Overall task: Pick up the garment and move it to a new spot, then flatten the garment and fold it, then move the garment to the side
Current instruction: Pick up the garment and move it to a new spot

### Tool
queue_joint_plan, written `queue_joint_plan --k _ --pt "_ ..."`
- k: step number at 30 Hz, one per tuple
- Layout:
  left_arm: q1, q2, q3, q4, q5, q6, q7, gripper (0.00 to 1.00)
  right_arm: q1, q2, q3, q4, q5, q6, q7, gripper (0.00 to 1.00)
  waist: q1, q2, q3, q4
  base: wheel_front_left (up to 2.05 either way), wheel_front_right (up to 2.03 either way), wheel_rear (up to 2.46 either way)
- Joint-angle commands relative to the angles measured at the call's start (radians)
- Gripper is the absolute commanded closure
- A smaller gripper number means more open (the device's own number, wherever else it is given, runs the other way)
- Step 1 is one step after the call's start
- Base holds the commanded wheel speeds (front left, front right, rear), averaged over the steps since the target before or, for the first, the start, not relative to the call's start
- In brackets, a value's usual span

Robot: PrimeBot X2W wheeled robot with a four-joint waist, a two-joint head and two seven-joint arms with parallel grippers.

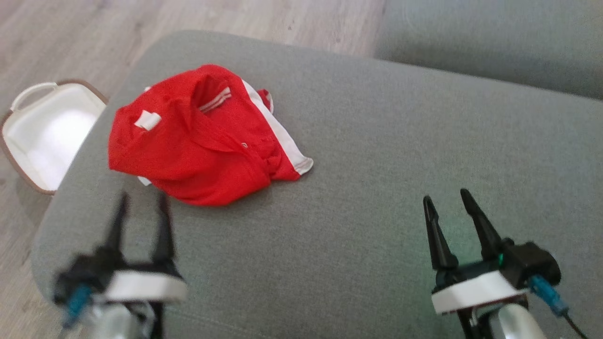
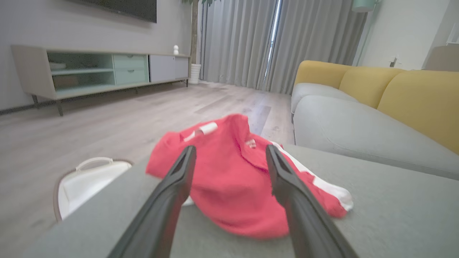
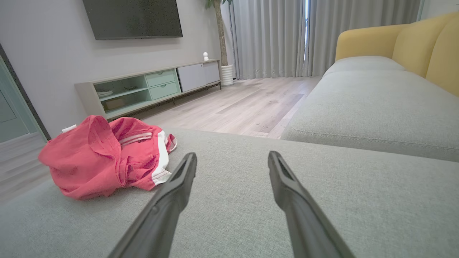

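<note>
A living room with a pale wood floor [image 1: 47,37]; a broad grey sofa cushion [image 1: 367,155] spans the head view; the red garment [image 1: 198,141] with white trim lies crumpled on the cushion's left part, near the edge; a white handled tub [image 1: 44,136] sits on the floor beside that edge; the left pincer [image 1: 143,200] hovers wide just short of the garment; the right pincer [image 1: 445,197], also wide and empty, is well apart from it.

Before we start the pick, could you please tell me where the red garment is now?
In the head view, the red garment lies crumpled on the left of the grey cushion, just ahead of the left end effector, near the white container.
</note>
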Motion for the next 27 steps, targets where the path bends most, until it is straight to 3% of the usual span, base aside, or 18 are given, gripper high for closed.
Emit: queue_joint_plan --k 1,6,13,20,27 --pt "-0.106 0.049 0.059 -0.029 0.009 -0.007 -0.01 0.0 -0.065 -0.008 0.017 -0.04 -0.013 0.008 -0.011 0.0 0.0 0.0 0.046 -0.023 0.0 0.0 0.0" --pt "-0.295 0.177 0.088 0.012 0.01 -0.033 0.053 0.0 -0.113 -0.008 0.012 -0.055 -0.045 0.008 -0.011 0.0 0.0 0.0 0.127 -0.045 0.0 0.0 0.0" --pt "-0.582 0.331 -0.033 0.184 0.032 -0.065 0.286 0.0 -0.158 -0.008 -0.006 -0.073 -0.09 0.008 -0.011 0.0 0.0 0.0 0.22 -0.062 0.0 0.0 0.0" --pt "-0.773 0.418 -0.301 0.378 -0.16 -0.068 0.539 0.0 -0.192 -0.008 -0.016 -0.082 -0.118 0.008 -0.011 0.0 0.0 0.0 0.284 -0.095 0.0 0.0 0.0" --pt "-0.842 0.457 -0.409 0.468 -0.263 -0.068 0.578 0.0 -0.199 -0.008 -0.021 -0.094 -0.125 0.008 -0.011 0.0 0.0 0.0 0.31 -0.12 0.0 0.0 0.0"
